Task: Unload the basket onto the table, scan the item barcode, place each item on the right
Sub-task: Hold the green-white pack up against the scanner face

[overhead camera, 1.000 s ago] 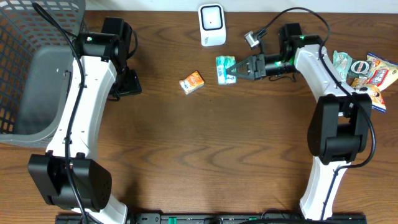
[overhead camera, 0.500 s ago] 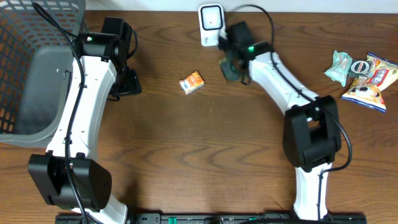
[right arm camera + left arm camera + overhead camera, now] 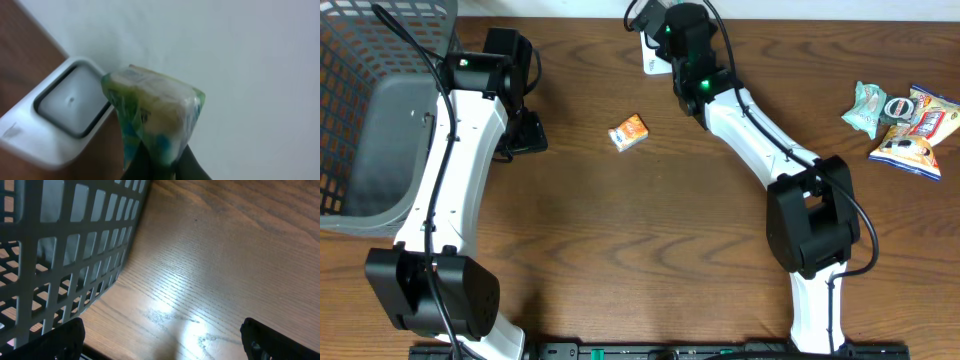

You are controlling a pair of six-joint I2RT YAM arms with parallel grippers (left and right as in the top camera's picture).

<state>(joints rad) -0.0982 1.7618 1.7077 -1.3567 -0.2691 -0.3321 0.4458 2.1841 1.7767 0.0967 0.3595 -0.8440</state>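
Note:
In the right wrist view my right gripper (image 3: 160,157) is shut on a green and blue snack packet (image 3: 155,112). It holds the packet upright just in front of the white barcode scanner (image 3: 62,120), whose grey window faces it. From overhead the right wrist (image 3: 685,40) covers the packet and most of the scanner (image 3: 648,62) at the table's far edge. My left gripper (image 3: 165,350) is open over bare wood beside the basket, with nothing between its fingers (image 3: 55,340).
A small orange packet (image 3: 629,132) lies left of the right arm. A pile of snack bags (image 3: 900,120) sits at the far right. The grey mesh basket (image 3: 380,110) fills the left side, and its wall (image 3: 65,255) stands close to the left gripper.
The right arm has moved back toward the table's far edge with the green packet, from the middle right up to the scanner. The left arm has stayed still.

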